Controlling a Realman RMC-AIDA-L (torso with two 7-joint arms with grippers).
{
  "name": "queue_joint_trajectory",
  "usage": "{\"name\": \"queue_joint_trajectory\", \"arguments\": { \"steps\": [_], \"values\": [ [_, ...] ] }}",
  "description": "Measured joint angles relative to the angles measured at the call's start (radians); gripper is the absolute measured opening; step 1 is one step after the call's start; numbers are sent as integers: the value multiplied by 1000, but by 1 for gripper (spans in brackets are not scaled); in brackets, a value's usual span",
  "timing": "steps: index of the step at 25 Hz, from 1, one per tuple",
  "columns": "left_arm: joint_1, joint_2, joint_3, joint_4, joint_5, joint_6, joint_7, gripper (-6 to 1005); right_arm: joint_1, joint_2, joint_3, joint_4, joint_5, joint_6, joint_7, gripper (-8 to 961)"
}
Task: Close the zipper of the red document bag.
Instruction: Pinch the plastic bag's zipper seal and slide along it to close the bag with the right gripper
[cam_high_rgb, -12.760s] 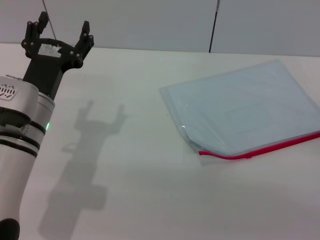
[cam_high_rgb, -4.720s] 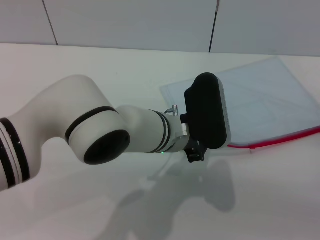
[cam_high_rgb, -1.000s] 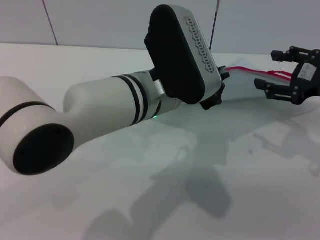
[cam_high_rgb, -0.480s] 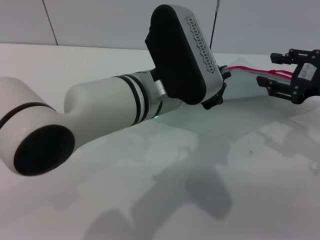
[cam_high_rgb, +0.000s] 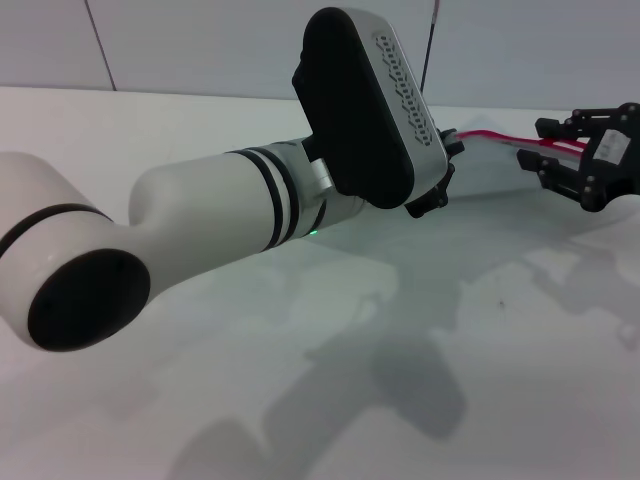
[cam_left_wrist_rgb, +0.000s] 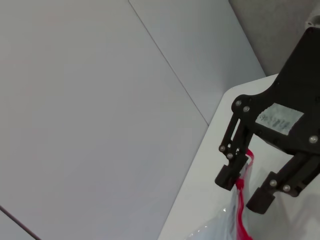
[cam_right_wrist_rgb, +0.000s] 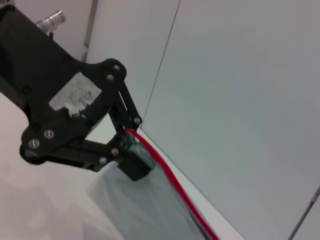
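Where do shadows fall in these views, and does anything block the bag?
Head view: soft arm shadows spread over the table; the left arm hides only part of the red document bag. Left wrist view: the right gripper and the zipper are evenly lit against a plain wall. Right wrist view: the left gripper, on the bag, is unshadowed.

Red document bag (cam_high_rgb: 490, 165) held up by the left hand only, the right still open around it — left hand (cam_high_rgb: 440, 172) left, right hand (cam_high_rgb: 548, 150) right
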Motion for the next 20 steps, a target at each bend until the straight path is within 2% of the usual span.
{"name": "queue_joint_trajectory", "arguments": {
  "steps": [6,12,20],
  "values": [
    [2,0,-2,-2,0,0,0,71,0,0,2,0,-1,-6,0,350],
    [6,0,-6,-3,-4,0,0,72,0,0,7,0,-1,-7,-4,236],
    [1,0,-6,0,-5,0,0,73,0,1,5,0,5,-7,-6,182]
  ]
}}
